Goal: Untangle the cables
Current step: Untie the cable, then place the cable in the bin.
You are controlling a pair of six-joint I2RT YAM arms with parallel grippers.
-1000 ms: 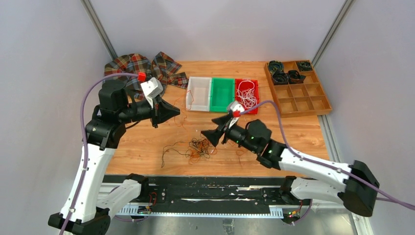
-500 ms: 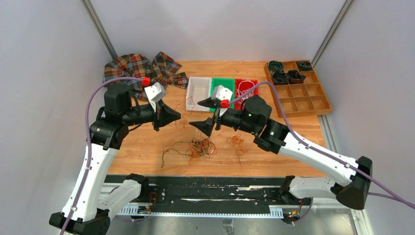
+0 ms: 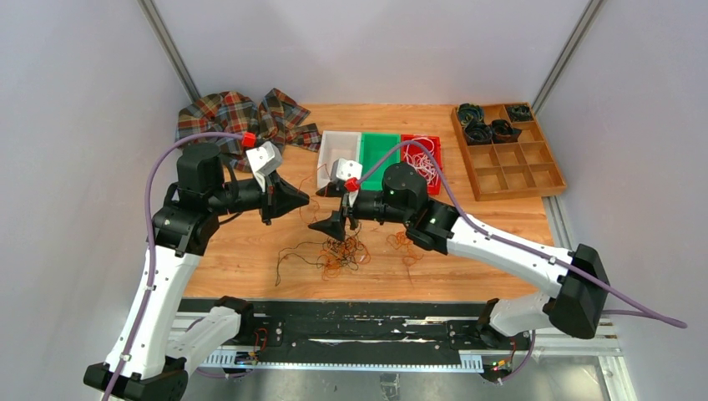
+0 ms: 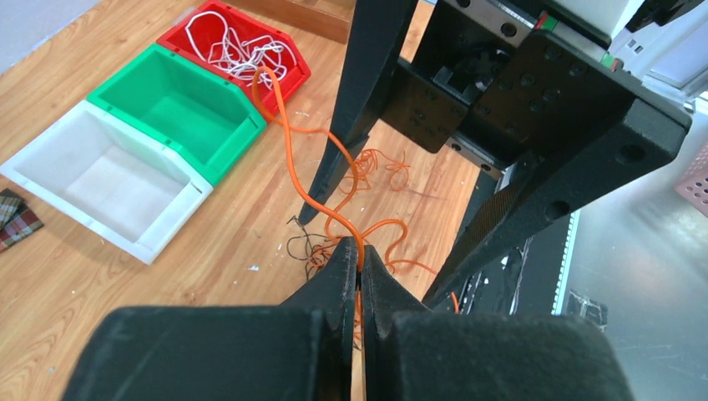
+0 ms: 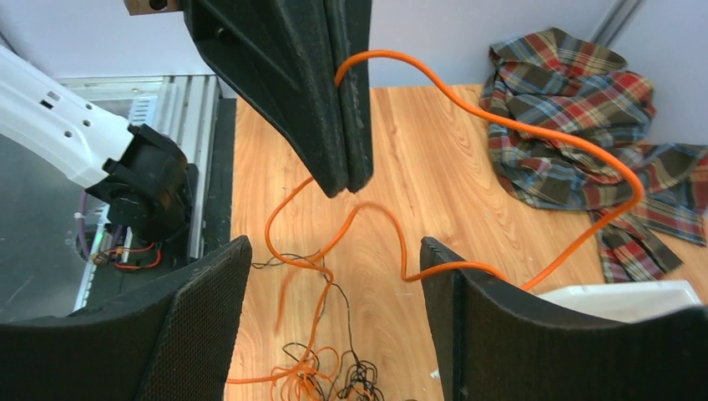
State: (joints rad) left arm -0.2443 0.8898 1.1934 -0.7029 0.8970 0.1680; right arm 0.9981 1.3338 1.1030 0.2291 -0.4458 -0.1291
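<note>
Step in hand, as judged: one orange strand, already clear of the knot, being handed from the left gripper to the right.

- Plaid cloth (image 3: 225,113) is bunched far left and behind the tangle (image 3: 338,251); not involved.
- Left gripper (image 3: 305,198) is held raised, left of and above the tangle. Its jaws are clamped tight on the orange cable (image 4: 292,167), which is pinched right at the fingertips.
- From the pinch, the orange cable is seen hanging in loose curls, free of the tangle; a second leg arcs away toward the bins.
- The tangle itself, orange and black strands, lies on the wood near the front edge, between the two arms.
- Right gripper (image 3: 328,209) is poised directly above the tangle, just beside the left fingertips. Jaws are spread wide; nothing is grasped. The orange loop is seen hanging in front of its gap, untouched.
- White bin (image 3: 330,138), green bin (image 3: 380,154) and red bin (image 3: 409,142) sit behind the tangle; white cables (image 3: 422,159) are piled in the red bin.

Next move, as judged: the slack orange leg should be closed on by the right gripper, then released by the left, so the right can carry the cable away.
</note>
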